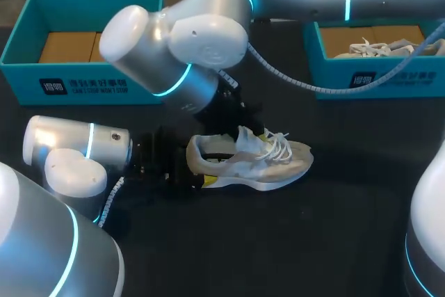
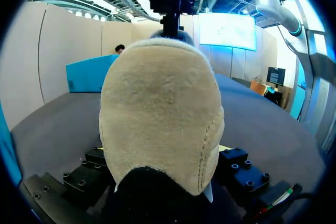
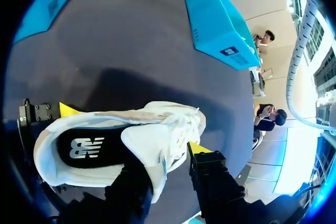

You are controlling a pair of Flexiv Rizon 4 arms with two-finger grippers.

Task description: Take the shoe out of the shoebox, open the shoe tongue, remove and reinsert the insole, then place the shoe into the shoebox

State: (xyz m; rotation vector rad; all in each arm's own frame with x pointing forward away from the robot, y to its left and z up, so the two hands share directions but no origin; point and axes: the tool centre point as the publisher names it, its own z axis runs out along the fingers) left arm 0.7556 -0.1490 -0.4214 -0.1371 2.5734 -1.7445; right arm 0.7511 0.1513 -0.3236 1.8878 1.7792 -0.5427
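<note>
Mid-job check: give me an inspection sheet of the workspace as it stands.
Surface: dark table, shoe resting on it.
Job's things: shoe on its sole mid-table, dark insole inside; far-left shoebox shows no shoe; far-right shoebox holds another shoe.
Clutter: nothing seen.
Grippers: left gripper jaws shut on the heel; right gripper at the tongue, grip unclear.
Cables: ribbed hose hangs from the right arm above the table.
Surroundings: nothing seen reaching over the table.

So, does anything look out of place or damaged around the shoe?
Nothing stands out. The shoe stands upright on the table; its tongue is lifted, and the right gripper is closing its jaws on it.
</note>
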